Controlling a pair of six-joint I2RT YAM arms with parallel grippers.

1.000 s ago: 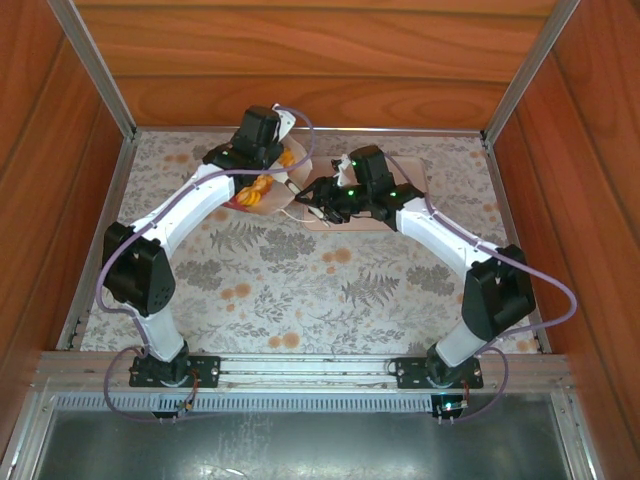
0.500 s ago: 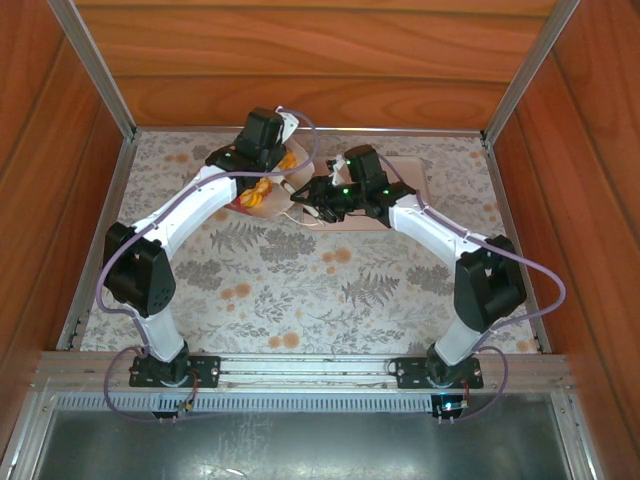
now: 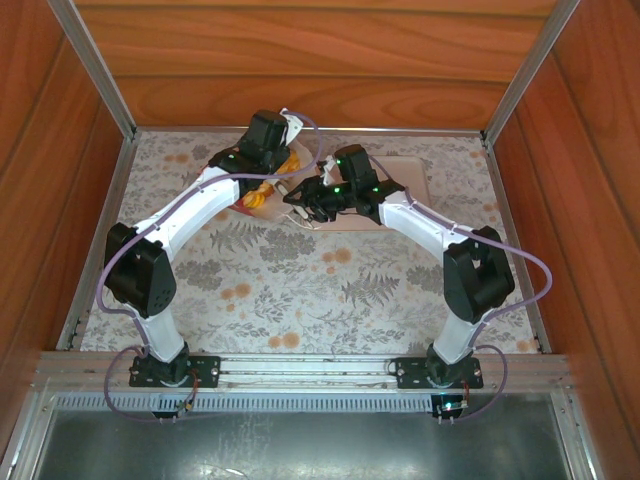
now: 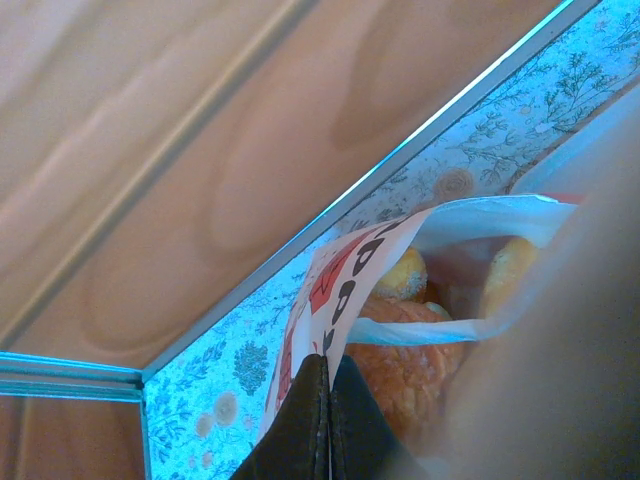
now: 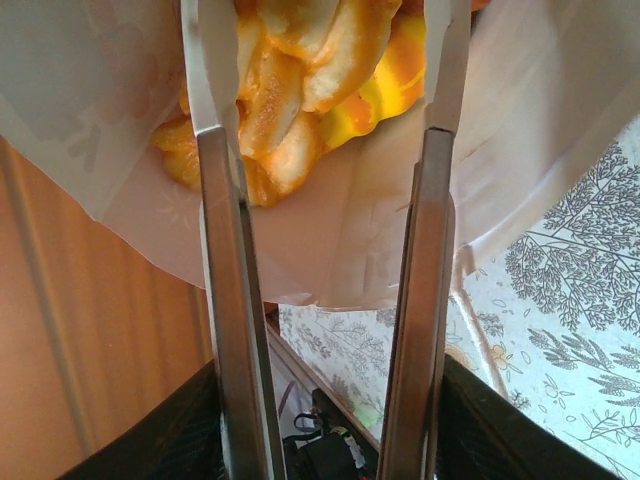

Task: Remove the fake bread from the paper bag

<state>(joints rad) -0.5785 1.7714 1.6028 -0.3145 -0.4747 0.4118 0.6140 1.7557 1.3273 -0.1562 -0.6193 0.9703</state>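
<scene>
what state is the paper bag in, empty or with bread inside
Not empty: the right wrist view looks into the open paper bag, where golden fake bread lies inside, between the arms of the tongs.

Both arms of the metal tongs (image 5: 225, 300) extend into the open paper bag (image 5: 340, 250), flanking braided orange fake bread (image 5: 300, 90); tips beyond frame.

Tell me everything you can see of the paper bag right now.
The paper bag is thin, creased white paper with a red band printed with dark letters. Its mouth gapes open, and orange-brown bread lies inside. The left gripper is shut on its printed edge. The metal tongs reach into the mouth, one arm on either side of a braided piece. The bag is near the far edge of the table.
</scene>
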